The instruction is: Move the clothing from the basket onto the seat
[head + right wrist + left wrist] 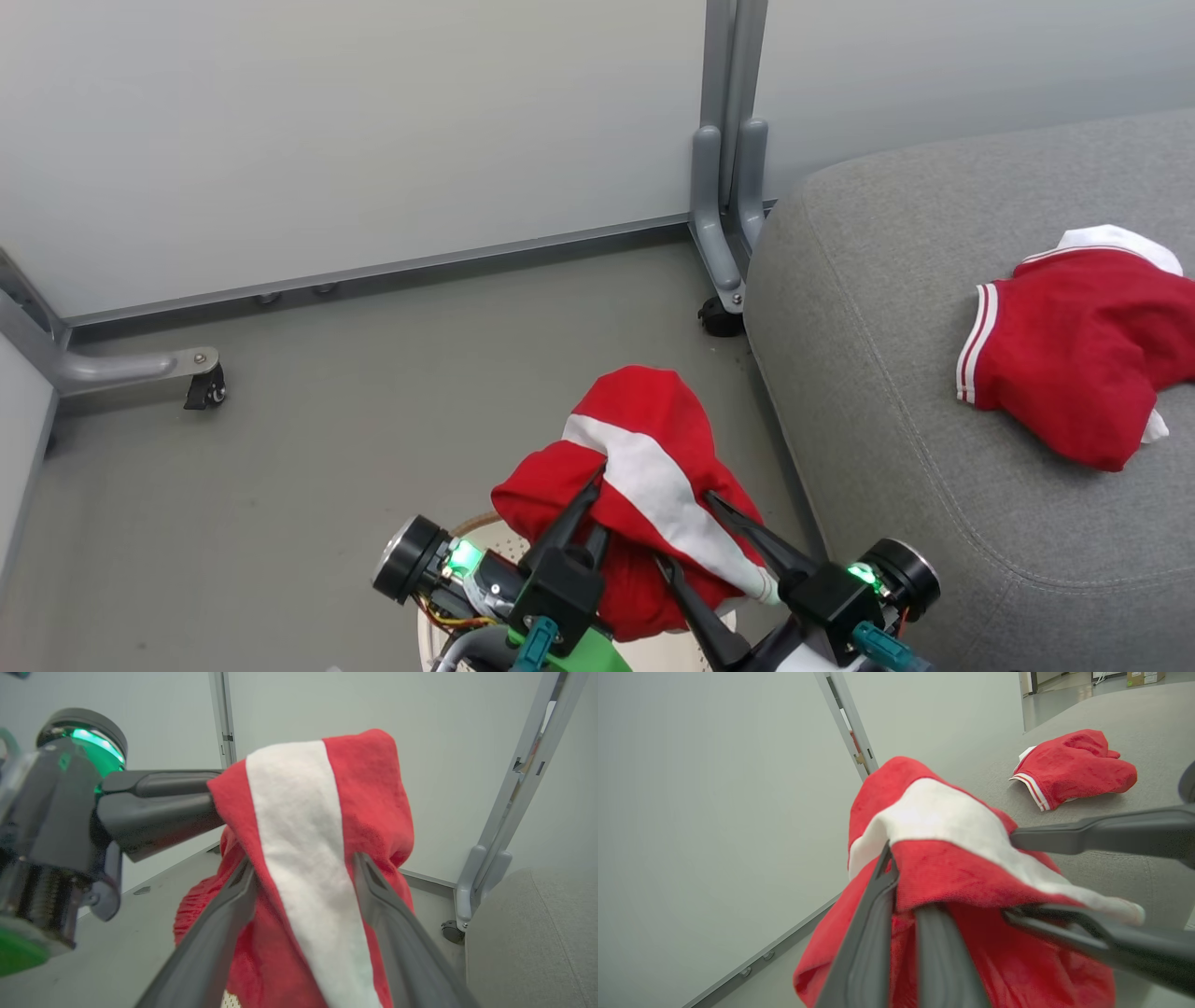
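Bare floor (308, 439) lies open on the left, out to the far panel (373, 121) and its caster leg (140, 366). On the right, the seat (896, 485) is bare along its near and left side. A red garment (1074, 373) takes its far right. A post foot (724, 252) stands just beside the seat's far left corner. The banded garment (653, 467) hangs over the basket (474, 523), blocking most of its mouth.

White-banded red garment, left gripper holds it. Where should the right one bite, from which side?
On the white-banded garment, probably the draped fold across the band, beside the left gripper's pinch. Come from the seat side: the open right gripper straddles that fold there, and the fabric hangs bunched, thick enough to clamp.
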Motion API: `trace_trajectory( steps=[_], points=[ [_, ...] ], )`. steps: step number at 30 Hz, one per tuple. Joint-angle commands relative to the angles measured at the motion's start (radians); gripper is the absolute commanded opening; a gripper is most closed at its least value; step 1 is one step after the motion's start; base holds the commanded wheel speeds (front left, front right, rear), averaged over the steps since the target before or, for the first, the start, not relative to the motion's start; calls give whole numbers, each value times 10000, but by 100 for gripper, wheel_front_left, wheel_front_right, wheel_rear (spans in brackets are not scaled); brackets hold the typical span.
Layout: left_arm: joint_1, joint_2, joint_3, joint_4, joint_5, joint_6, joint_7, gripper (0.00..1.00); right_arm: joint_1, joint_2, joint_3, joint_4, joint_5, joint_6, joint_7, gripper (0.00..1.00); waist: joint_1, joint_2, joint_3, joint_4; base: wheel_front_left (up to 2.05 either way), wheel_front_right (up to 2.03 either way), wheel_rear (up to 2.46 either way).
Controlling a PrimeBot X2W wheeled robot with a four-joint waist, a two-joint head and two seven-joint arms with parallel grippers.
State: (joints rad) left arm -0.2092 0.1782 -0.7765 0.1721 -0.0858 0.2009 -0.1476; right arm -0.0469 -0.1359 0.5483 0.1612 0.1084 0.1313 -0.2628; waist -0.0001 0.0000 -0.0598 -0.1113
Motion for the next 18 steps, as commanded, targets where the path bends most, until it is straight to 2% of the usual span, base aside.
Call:
trace_trajectory(
  steps=[1,3,4,5,16,17,18],
  points=[
    [-185,18,-36,-36,64,-89,-67,0,45,57,-148,45,-108,-10,-30,100,1,0,29,39,0,0,0],
    [-190,9,-101,-20,29,-153,-85,0,123,115,-283,50,-180,-10,-30,96,1,0,51,56,0,0,0],
    [-202,17,-127,-4,23,-161,-90,0,147,118,-309,30,-179,-10,-30,56,1,0,58,55,0,0,0],
    [-217,39,-156,25,32,-168,-98,0,186,92,-282,55,-138,-10,-30,0,1,0,64,54,0,0,0],
    [-354,156,-210,147,-22,-150,-128,0,179,113,-419,-16,227,-10,-30,0,1,0,210,-11,0,0,0],
    [-345,145,-206,167,-82,-169,-90,8,191,122,-431,-16,256,-10,-30,0,1,0,222,-10,0,0,0],
    [-336,123,-173,155,-138,-181,-119,30,197,127,-437,-20,286,-10,-30,0,1,0,231,-8,0,0,0]
  ],
)
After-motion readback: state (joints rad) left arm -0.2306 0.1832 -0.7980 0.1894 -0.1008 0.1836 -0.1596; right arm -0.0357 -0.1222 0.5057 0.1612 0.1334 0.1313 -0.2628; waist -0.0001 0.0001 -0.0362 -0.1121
